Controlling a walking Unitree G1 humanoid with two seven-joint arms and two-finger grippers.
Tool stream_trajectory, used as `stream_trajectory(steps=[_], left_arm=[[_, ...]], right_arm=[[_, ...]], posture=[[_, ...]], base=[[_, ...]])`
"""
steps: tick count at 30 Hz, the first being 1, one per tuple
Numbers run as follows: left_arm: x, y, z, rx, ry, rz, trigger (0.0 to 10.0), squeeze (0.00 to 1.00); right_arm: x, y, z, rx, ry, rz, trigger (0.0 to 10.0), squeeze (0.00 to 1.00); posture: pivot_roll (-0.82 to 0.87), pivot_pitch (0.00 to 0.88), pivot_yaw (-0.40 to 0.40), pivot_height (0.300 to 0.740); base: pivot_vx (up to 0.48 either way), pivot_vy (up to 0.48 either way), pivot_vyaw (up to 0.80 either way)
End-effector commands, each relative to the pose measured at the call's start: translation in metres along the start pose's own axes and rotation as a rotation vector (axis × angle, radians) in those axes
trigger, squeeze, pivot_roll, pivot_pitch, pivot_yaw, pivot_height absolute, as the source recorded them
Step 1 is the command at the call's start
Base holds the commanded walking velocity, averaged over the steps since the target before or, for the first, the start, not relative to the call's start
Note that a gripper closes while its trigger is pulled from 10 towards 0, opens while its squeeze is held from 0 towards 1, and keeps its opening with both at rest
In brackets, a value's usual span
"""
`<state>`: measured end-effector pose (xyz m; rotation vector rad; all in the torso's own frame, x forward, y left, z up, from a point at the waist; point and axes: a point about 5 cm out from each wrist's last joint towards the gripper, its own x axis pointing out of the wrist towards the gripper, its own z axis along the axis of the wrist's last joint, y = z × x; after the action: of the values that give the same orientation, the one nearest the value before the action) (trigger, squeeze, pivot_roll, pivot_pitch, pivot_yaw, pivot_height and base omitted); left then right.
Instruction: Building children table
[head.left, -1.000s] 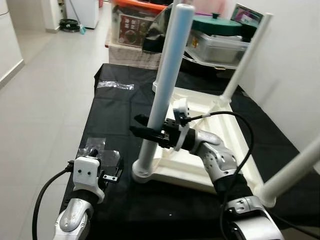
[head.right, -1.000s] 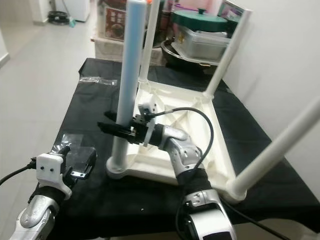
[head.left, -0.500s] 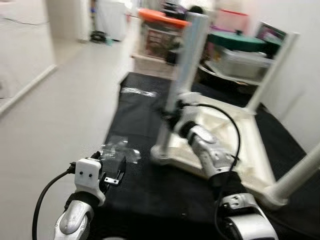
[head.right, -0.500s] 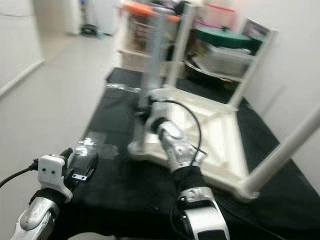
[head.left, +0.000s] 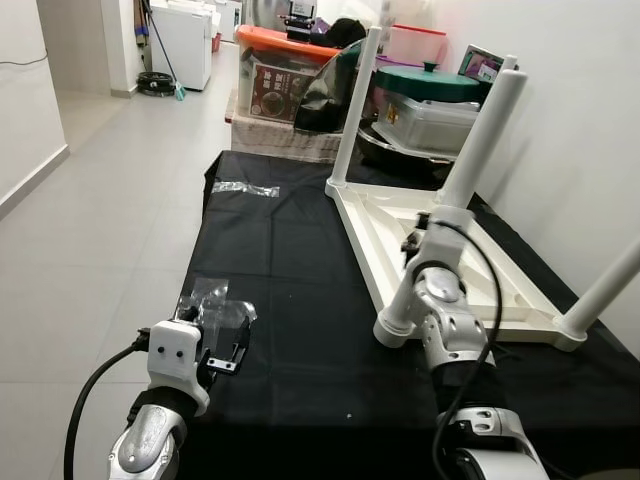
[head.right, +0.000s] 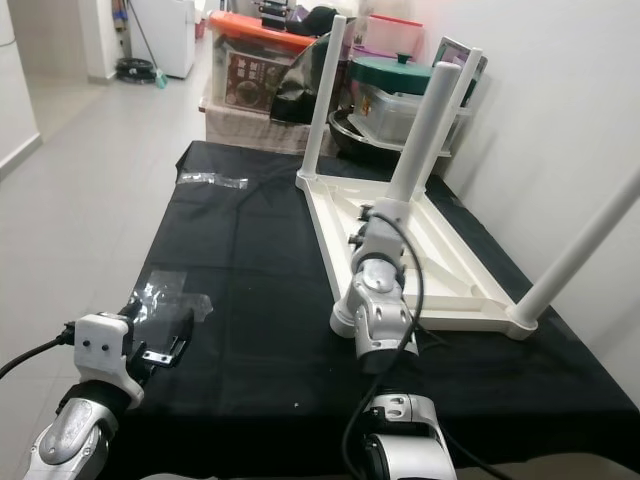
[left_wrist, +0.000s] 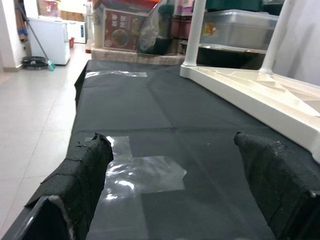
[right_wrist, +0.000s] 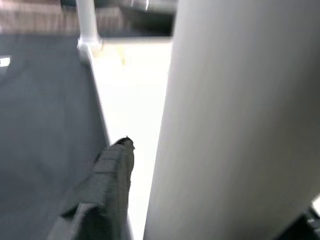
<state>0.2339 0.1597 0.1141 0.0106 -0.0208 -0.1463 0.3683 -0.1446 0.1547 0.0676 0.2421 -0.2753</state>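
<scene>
A white children's table (head.left: 392, 222) lies upside down on the black-covered worktop (head.left: 280, 260) with its legs pointing up. My right gripper (head.left: 425, 232) sits around the near-left leg (head.left: 468, 178), partway up it. In the right wrist view that leg (right_wrist: 240, 120) stands between the fingers, and a strip of tabletop shows between the one visible finger (right_wrist: 107, 185) and the leg, so the gripper is open. My left gripper (left_wrist: 177, 165) hovers open at the worktop's near-left corner over strips of clear tape stuck to the cloth and holds nothing.
Another leg (head.left: 356, 108) rises at the far corner and one (head.left: 603, 292) at the near right. A strip of clear tape (head.left: 245, 188) lies far left on the cloth. Storage boxes and pots (head.left: 432, 92) crowd behind the worktop, a wall runs along its right side, and tiled floor (head.left: 90, 220) lies to its left.
The camera has shifted. The table's near corner and its leg now lie further right on the cloth, and my right arm points straight ahead instead of reaching left. The left gripper stays put.
</scene>
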Motion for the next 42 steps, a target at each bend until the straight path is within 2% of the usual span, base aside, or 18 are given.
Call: stream_trajectory(steps=[1, 3, 4, 5, 6, 7, 8, 11, 12, 14, 17, 24, 32, 33, 35, 36, 41, 42], left_arm=[[0.0, -0.003, -0.001, -0.005, 0.004, -0.007, 10.0, 0.0], [0.001, -0.003, -0.001, -0.004, 0.004, -0.008, 10.0, 0.0], [0.001, -0.003, -0.001, -0.004, 0.004, -0.008, 10.0, 0.0], [0.001, -0.003, -0.001, -0.004, 0.004, -0.008, 10.0, 0.0], [0.001, -0.003, -0.001, -0.004, 0.004, -0.008, 10.0, 0.0], [0.001, -0.004, -0.001, -0.006, 0.002, -0.008, 10.0, 0.0], [0.001, -0.004, -0.001, -0.006, 0.002, -0.008, 10.0, 0.0], [0.002, -0.004, -0.001, -0.005, -0.001, -0.01, 10.0, 0.0], [0.002, -0.004, -0.001, -0.005, -0.001, -0.01, 10.0, 0.0], [0.003, -0.005, 0.0, -0.001, -0.005, -0.009, 10.0, 0.0], [0.002, -0.004, 0.001, 0.002, -0.007, -0.004, 10.0, 0.0], [0.002, -0.003, 0.002, 0.008, -0.008, 0.004, 10.0, 0.0], [-0.001, -0.003, 0.003, 0.013, -0.008, 0.004, 10.0, 0.0], [-0.001, -0.003, 0.003, 0.013, -0.008, 0.004, 10.0, 0.0], [-0.001, -0.003, 0.003, 0.011, -0.008, 0.004, 10.0, 0.0], [-0.001, -0.004, 0.003, 0.009, -0.008, 0.002, 10.0, 0.0], [-0.001, -0.005, 0.003, 0.006, -0.007, 0.001, 10.0, 0.0], [-0.001, -0.005, 0.002, 0.003, -0.006, 0.001, 10.0, 0.0]], right_arm=[[0.004, -0.001, 0.002, 0.034, 0.008, 0.028, 10.0, 1.0], [0.006, 0.002, 0.008, 0.042, -0.003, 0.069, 10.0, 1.0], [0.009, 0.003, 0.016, 0.049, -0.021, 0.122, 10.0, 0.53], [0.009, 0.003, 0.016, 0.049, -0.021, 0.122, 10.0, 0.53], [0.01, 0.005, 0.021, 0.053, -0.033, 0.156, 10.0, 0.0], [0.012, 0.017, 0.043, 0.106, -0.11, 0.516, 10.0, 0.0], [0.012, 0.017, 0.043, 0.106, -0.11, 0.516, 10.0, 0.0], [-0.001, 0.027, 0.052, 0.148, -0.191, 0.973, 10.0, 0.0], [-0.001, 0.027, 0.052, 0.148, -0.191, 0.973, 10.0, 0.0], [-0.013, 0.033, 0.038, 0.107, -0.163, 1.243, 10.0, 0.0], [-0.026, 0.048, 0.018, 0.035, -0.1, 1.419, 10.0, 0.0], [-0.039, 0.081, -0.003, 0.008, -0.068, 1.558, 10.0, 0.0], [-0.038, 0.101, 0.008, 0.048, -0.119, 1.513, 10.0, 0.0], [-0.04, 0.098, 0.014, 0.074, -0.147, 1.552, 4.2, 0.0], [-0.042, 0.095, 0.021, 0.112, -0.19, 1.618, 3.1, 0.0], [-0.039, 0.092, 0.025, 0.133, -0.208, 1.576, 0.0, 0.0], [-0.031, 0.088, 0.029, 0.128, -0.226, 1.447, 0.0, 0.0], [-0.024, 0.086, 0.028, 0.093, -0.221, 1.299, 0.0, 0.0]], posture=[[0.11, 0.0, -0.195, 0.74], [0.11, 0.0, -0.195, 0.74], [0.11, 0.0, -0.198, 0.74], [0.11, 0.0, -0.198, 0.74], [0.11, 0.0, -0.198, 0.74], [0.11, 0.0, -0.199, 0.74], [0.11, 0.0, -0.199, 0.74], [0.13, 0.0, -0.207, 0.74], [0.13, 0.0, -0.207, 0.74], [0.13, 0.0, -0.207, 0.74], [0.13, 0.0, -0.207, 0.74], [0.13, 0.0, -0.207, 0.74], [0.18, 0.0, -0.231, 0.74], [0.17, 0.0, -0.231, 0.74], [0.17, 0.0, -0.229, 0.74], [0.16, 0.0, -0.228, 0.74], [0.15, 0.0, -0.227, 0.74], [0.15, 0.0, -0.224, 0.74]], base=[[0.0, 0.0, 0.0], [0.0, 0.0, 0.0], [0.0, 0.0, 0.0], [0.0, 0.0, 0.0], [0.0, 0.0, 0.0], [0.0, 0.0, 0.0], [0.0, 0.0, 0.0], [0.0, 0.0, 0.0], [0.0, 0.0, 0.0], [0.0, 0.0, 0.0], [0.0, 0.0, 0.0], [0.0, 0.0, 0.0], [0.0, 0.0, 0.0], [0.0, 0.0, 0.0], [0.0, 0.0, 0.0], [0.0, 0.0, 0.0], [0.0, 0.0, 0.0], [0.0, 0.0, 0.0]])
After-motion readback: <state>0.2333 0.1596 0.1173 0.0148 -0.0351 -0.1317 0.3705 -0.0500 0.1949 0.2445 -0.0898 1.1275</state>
